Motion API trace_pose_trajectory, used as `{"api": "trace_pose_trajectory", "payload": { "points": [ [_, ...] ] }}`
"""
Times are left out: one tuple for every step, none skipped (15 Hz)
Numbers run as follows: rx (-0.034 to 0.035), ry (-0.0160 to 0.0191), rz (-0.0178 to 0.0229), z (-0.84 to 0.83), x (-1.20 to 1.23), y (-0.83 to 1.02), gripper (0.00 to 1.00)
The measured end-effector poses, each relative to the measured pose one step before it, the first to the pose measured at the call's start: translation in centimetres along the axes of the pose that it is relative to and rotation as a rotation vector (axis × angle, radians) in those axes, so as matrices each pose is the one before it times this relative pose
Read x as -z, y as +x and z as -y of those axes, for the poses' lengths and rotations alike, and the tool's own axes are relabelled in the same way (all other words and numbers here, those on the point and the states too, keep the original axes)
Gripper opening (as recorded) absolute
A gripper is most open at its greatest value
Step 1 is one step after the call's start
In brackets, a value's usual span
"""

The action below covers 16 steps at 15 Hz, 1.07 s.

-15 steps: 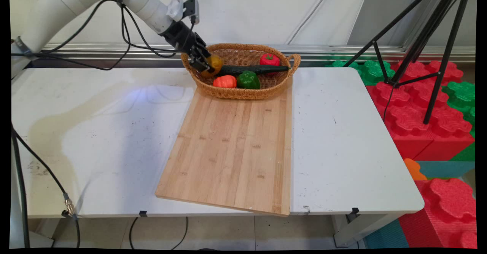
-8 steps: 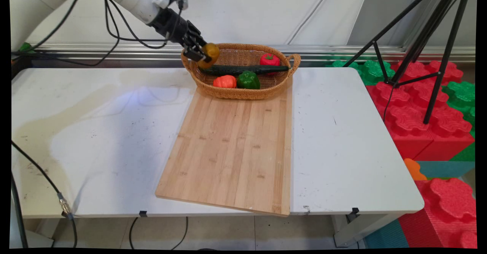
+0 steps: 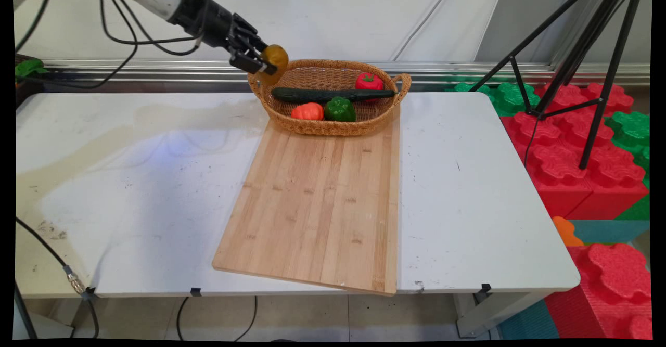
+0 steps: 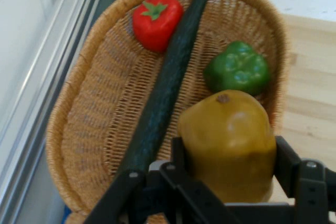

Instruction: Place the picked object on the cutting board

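While pinched by the pincer (image 4: 231, 182), the yellow pepper (image 4: 228, 142) looks glossy, mustard-toned.

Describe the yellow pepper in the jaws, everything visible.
The yellow bell pepper is a glossy, plastic-looking toy, mustard-yellow, with rounded lobes and a small brown stem spot on top. It is clamped between the jaws of the gripper, which press its two sides. In the main view it hangs in the air above the left end of the wicker basket, touching nothing but the jaws. In the hand view it hides the orange vegetable below.
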Motion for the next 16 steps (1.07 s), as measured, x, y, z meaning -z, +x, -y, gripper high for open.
{"api": "trace_pose_trajectory", "payload": {
  "points": [
    [0.00337,-0.00678,-0.00404,-0.456,0.506,-0.053,0.00],
    [0.00248,-0.00748,-0.00340,-0.460,0.481,-0.078,0.00],
    [0.00020,-0.01470,-0.00369,-0.822,0.698,-0.114,0.00],
    [-0.00210,-0.00857,-0.00068,-0.441,0.295,-0.066,0.00],
    [-0.00315,-0.01038,-0.00005,-0.560,0.346,-0.096,0.00],
    [-0.00570,-0.01408,0.00129,-0.699,0.306,-0.104,0.00],
    [-0.00775,-0.01629,0.00275,-0.806,0.231,-0.105,0.00],
    [-0.00812,-0.01578,0.00454,-0.840,0.108,-0.120,0.00],
    [-0.00647,-0.01061,0.00473,-0.683,-0.051,-0.085,0.00],
    [-0.00350,-0.00636,0.00356,-0.443,-0.046,-0.073,0.00],
    [-0.00439,-0.00683,0.00430,-0.577,-0.215,-0.085,0.00],
    [-0.00258,-0.00418,0.00295,-0.344,-0.184,-0.053,0.00],
    [-0.00023,-0.00367,0.00203,-0.459,-0.355,-0.069,0.00],
    [0.00045,-0.00305,0.00241,-0.323,-0.356,-0.079,0.00],
    [-0.00229,-0.00052,0.00692,-0.312,-0.616,-0.177,0.00],
    [-0.00412,0.00094,0.00989,-0.221,-0.670,-0.223,0.00]
  ]
}}
